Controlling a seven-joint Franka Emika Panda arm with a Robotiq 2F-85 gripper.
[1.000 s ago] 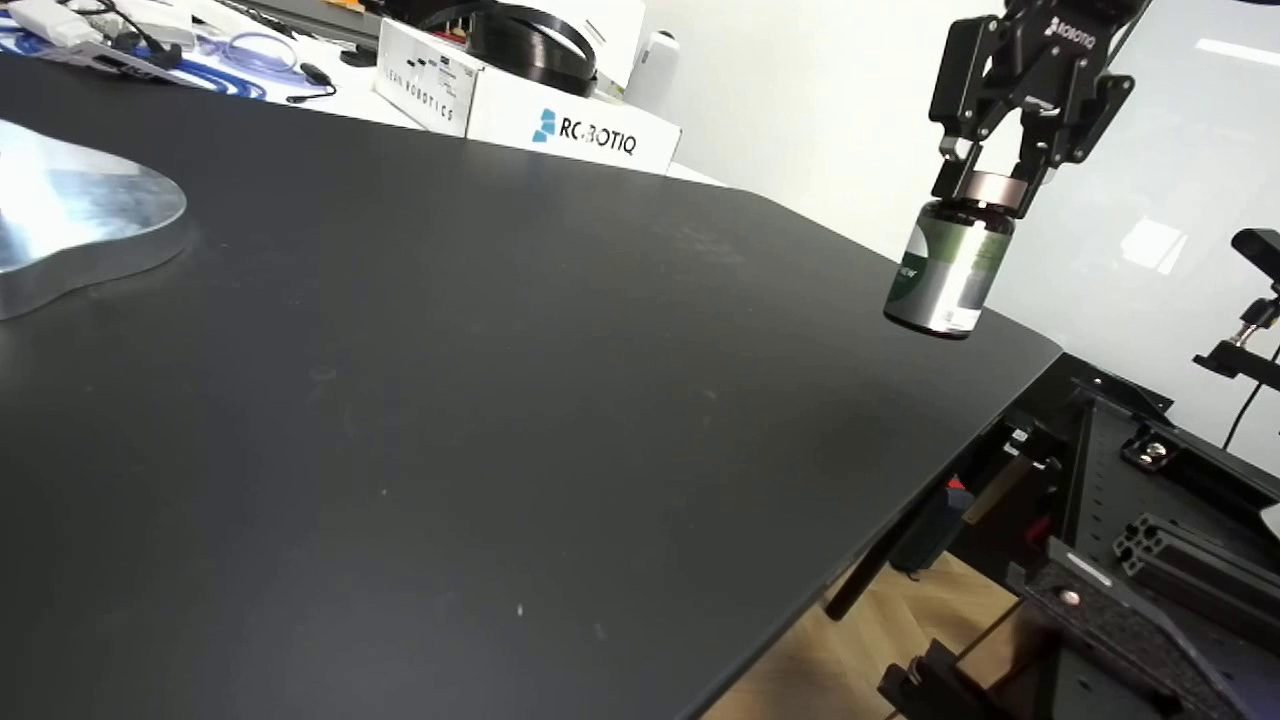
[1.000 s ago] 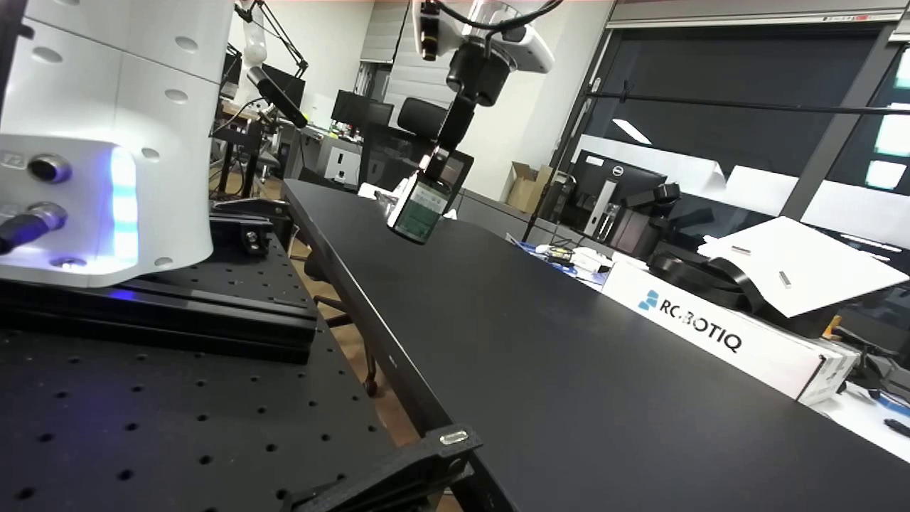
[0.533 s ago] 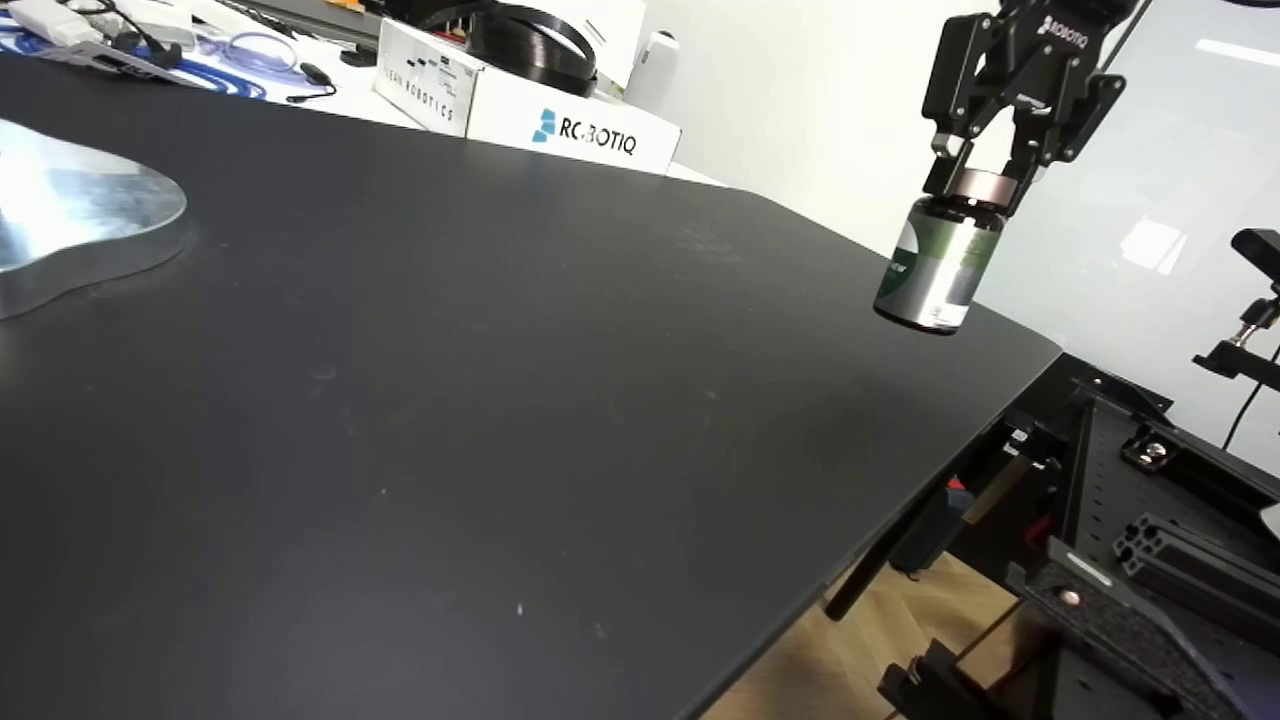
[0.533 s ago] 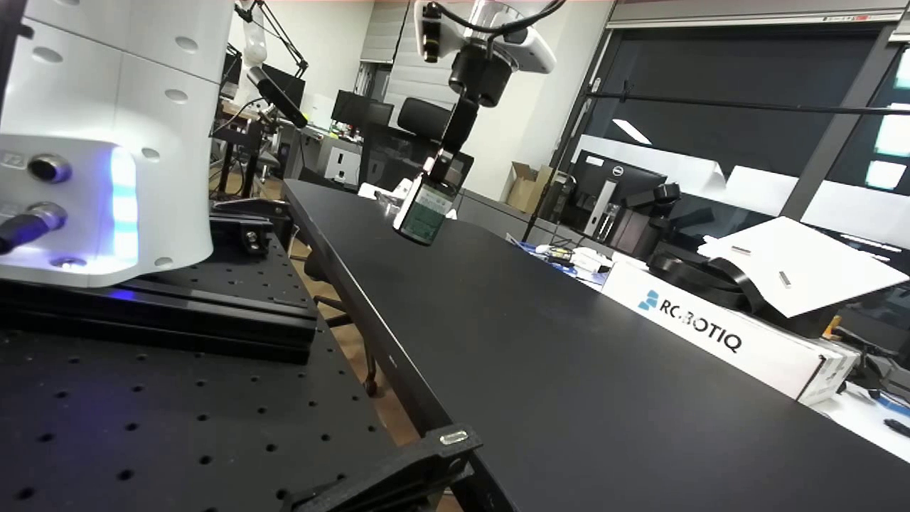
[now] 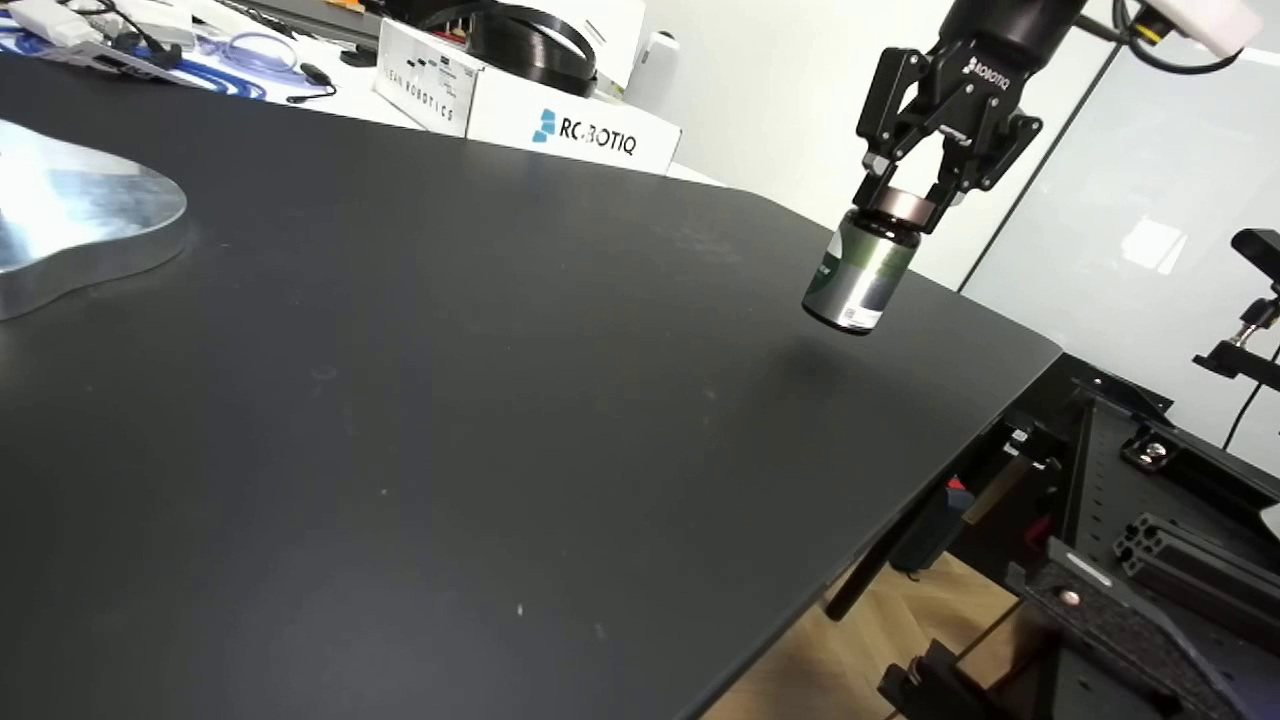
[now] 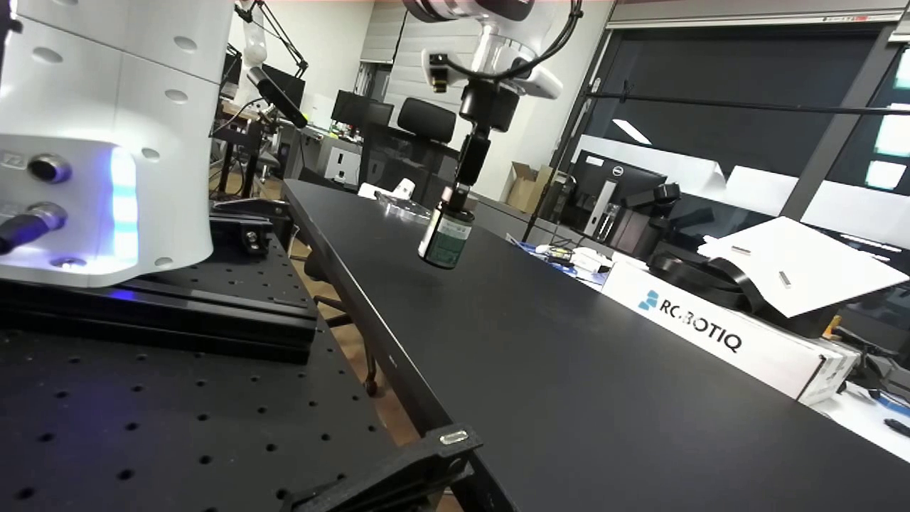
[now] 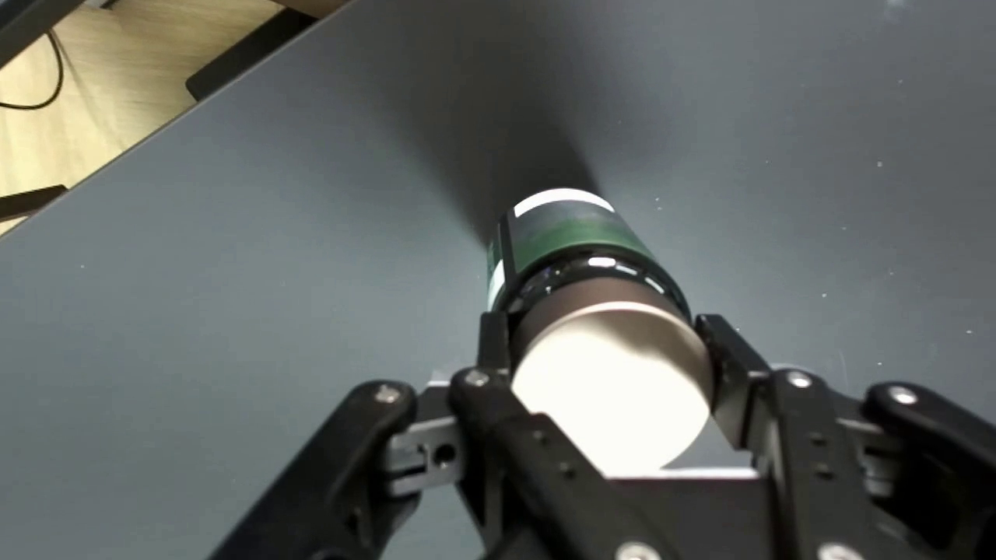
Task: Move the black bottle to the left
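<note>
The black bottle (image 5: pixel 862 270) is short and dark, with a green and silvery label and a copper-coloured cap. It also shows in an exterior view (image 6: pixel 446 238) and in the wrist view (image 7: pixel 576 233). My gripper (image 5: pixel 905 205) is shut on its cap, one finger on each side, as the wrist view (image 7: pixel 601 323) shows. The bottle hangs below the fingers, tilted in both exterior views, and its base is above the table with a shadow under it. The gripper (image 6: pixel 458 199) appears from the side in an exterior view.
The black table (image 5: pixel 500 400) lies below, with its long edge (image 6: pixel 398 355) beside the robot's base plate. A shiny metal piece (image 5: pixel 90 200) lies at the table's far end. A white Robotiq box (image 6: pixel 704 327) stands along the back side, with cables (image 5: pixel 250 55) beside it.
The gripper has carried the bottle along over the table, leftward in an exterior view and rightward and lower in an exterior view. The gripper has stayed shut on the cap.
</note>
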